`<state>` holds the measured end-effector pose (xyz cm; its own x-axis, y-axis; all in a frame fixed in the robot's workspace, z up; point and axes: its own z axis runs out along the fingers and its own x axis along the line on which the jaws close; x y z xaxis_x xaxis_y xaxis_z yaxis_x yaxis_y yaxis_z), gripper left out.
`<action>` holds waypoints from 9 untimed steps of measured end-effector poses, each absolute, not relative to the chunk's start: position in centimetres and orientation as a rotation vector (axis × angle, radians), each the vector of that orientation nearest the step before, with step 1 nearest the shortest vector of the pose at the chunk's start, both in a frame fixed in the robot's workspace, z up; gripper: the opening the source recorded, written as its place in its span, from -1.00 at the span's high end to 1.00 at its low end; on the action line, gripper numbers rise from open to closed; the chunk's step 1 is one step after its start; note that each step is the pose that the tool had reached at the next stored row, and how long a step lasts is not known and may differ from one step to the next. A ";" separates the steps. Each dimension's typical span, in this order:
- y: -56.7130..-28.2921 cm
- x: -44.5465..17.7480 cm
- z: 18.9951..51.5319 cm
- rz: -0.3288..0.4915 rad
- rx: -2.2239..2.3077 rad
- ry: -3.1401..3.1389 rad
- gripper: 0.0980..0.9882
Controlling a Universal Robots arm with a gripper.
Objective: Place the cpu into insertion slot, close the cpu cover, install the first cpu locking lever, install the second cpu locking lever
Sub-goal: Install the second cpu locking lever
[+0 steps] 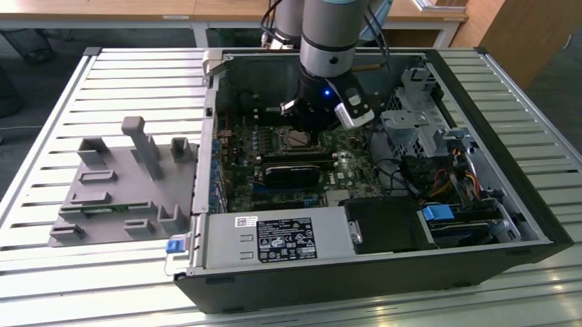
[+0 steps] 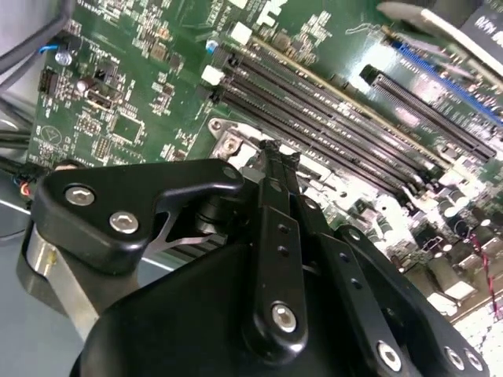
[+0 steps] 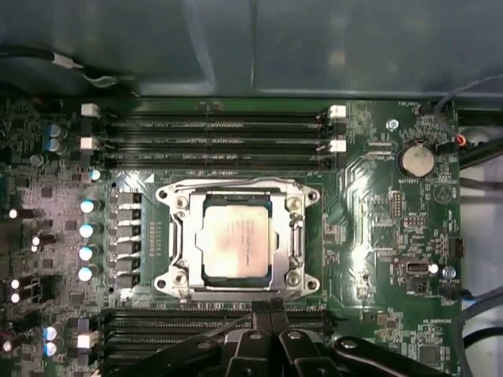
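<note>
The cpu, a square chip with a dull beige metal face, lies flat in the insertion slot on the green board. The cpu cover, a silvery frame, lies down around the chip, whose face shows through its window. My gripper hovers above the board just beside one edge of the socket, its black fingers pressed together, shut with nothing between them. In the exterior view the arm's wrist stands over the socket inside the open computer case.
Long memory slots run along two sides of the socket. A black card sits nearer the power supply. A drive cage and cables crowd the exterior view's right. A grey fixture stands on the slatted table.
</note>
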<state>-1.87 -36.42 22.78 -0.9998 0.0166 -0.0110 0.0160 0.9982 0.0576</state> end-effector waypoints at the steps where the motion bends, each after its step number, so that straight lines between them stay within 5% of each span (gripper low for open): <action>1: -36.5 -2.2 22.8 0.090 0.025 3.129 0.96; 5: -36.6 -3.0 22.7 0.096 0.025 3.129 0.96; 9: -37.2 -3.0 22.7 0.184 0.026 3.125 0.96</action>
